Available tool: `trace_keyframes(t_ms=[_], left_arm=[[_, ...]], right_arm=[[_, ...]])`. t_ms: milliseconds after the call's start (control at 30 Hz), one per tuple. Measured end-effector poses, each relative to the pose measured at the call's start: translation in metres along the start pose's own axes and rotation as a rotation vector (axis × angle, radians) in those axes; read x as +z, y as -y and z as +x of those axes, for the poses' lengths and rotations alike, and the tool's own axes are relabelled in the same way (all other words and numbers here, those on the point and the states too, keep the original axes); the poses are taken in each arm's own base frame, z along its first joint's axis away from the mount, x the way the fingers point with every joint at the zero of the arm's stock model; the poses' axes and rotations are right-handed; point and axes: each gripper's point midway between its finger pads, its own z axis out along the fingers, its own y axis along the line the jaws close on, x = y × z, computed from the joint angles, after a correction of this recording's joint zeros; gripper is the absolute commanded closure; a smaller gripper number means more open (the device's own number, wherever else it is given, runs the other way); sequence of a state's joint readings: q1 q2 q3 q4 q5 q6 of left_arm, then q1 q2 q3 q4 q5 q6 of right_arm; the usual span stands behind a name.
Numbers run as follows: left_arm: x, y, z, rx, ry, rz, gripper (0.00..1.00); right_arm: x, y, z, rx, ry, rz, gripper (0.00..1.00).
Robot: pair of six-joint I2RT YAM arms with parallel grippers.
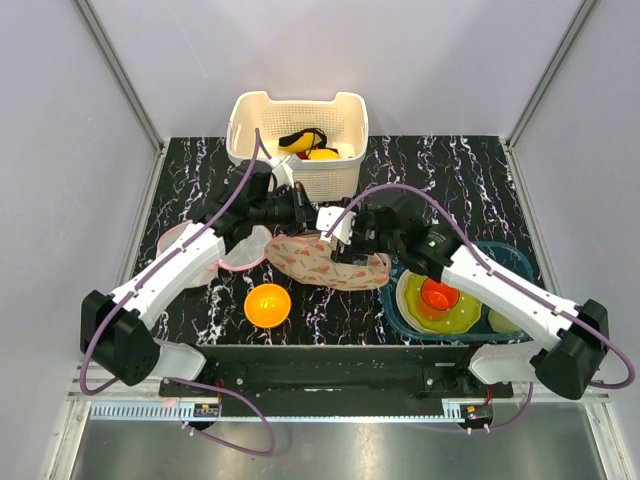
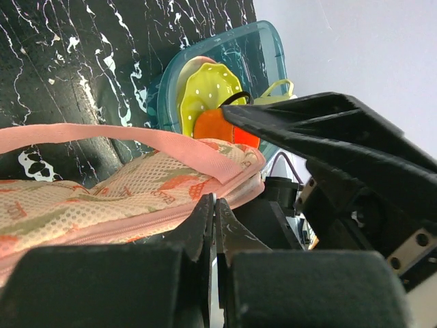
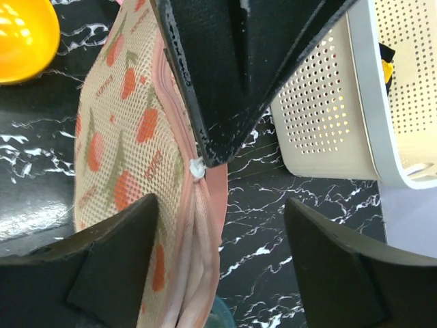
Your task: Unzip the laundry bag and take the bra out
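Pinched shut, left gripper point(image 2: 215, 208) holds the zipper pull point(image 3: 197, 168) at its tips while right gripper point(image 3: 220, 205) gapes astride the laundry bag point(image 1: 325, 262), which looks zipped; opening it and removing the bra remain.

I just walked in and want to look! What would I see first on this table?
The flowery pink laundry bag is held up above the middle of the black table, with both arms over it. The left pincer is shut on its pink edge, and the right pincer is open beside it. Next come the bright orange bowl in front of the bag and the white basket at the back.
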State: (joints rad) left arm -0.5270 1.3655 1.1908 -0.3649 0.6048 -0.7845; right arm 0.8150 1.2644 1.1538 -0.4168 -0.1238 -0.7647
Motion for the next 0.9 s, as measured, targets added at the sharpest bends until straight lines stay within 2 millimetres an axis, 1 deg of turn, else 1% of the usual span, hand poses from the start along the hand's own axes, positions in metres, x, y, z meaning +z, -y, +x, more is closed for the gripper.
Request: trace_keyframes(t_ms=[33, 67, 100, 133, 167, 233, 333, 400, 500, 533, 667, 767, 900], left_arm=[[0.000, 0.000, 0.000, 0.001, 0.000, 0.000, 1.00], [0.000, 0.000, 0.001, 0.002, -0.001, 0.000, 1.00], [0.000, 0.000, 0.000, 0.002, -0.001, -0.001, 1.00], [0.001, 0.000, 0.000, 0.001, -0.001, -0.003, 1.00], [0.002, 0.000, -0.002, 0.001, 0.002, -0.004, 1.00], [0.004, 0.001, -0.006, 0.003, 0.007, -0.008, 1.00], [0.006, 0.002, -0.011, 0.006, 0.018, -0.011, 1.00], [0.005, 0.001, -0.015, 0.005, 0.025, -0.013, 1.00], [0.003, -0.005, -0.019, -0.009, 0.031, -0.012, 1.00], [0.000, -0.010, -0.023, -0.019, 0.041, -0.012, 1.00], [-0.018, -0.049, -0.042, -0.101, 0.104, -0.056, 1.00], [-0.033, -0.071, -0.052, -0.143, 0.151, -0.087, 1.00], [-0.050, -0.090, -0.058, -0.178, 0.203, -0.111, 1.00]], right_arm=[[0.004, 0.000, 0.002, -0.003, -0.008, -0.008, 0.35], [0.008, -0.001, 0.004, -0.002, -0.015, -0.015, 0.44], [0.012, -0.002, 0.005, 0.002, -0.020, -0.024, 0.67], [0.014, -0.002, 0.006, 0.000, -0.021, -0.030, 0.82], [0.016, -0.005, 0.006, 0.013, -0.021, -0.039, 1.00], [0.016, -0.006, 0.006, 0.021, -0.018, -0.042, 1.00], [0.015, 0.000, 0.003, 0.030, 0.009, -0.001, 1.00], [0.011, -0.001, 0.008, 0.050, 0.036, 0.046, 1.00], [-0.003, -0.003, 0.013, 0.093, 0.093, 0.121, 1.00], [-0.008, -0.002, 0.012, 0.109, 0.122, 0.155, 1.00], [-0.033, -0.003, 0.022, 0.209, 0.215, 0.295, 1.00], [-0.042, -0.004, 0.033, 0.296, 0.272, 0.384, 1.00], [-0.047, -0.005, 0.043, 0.436, 0.354, 0.466, 1.00]])
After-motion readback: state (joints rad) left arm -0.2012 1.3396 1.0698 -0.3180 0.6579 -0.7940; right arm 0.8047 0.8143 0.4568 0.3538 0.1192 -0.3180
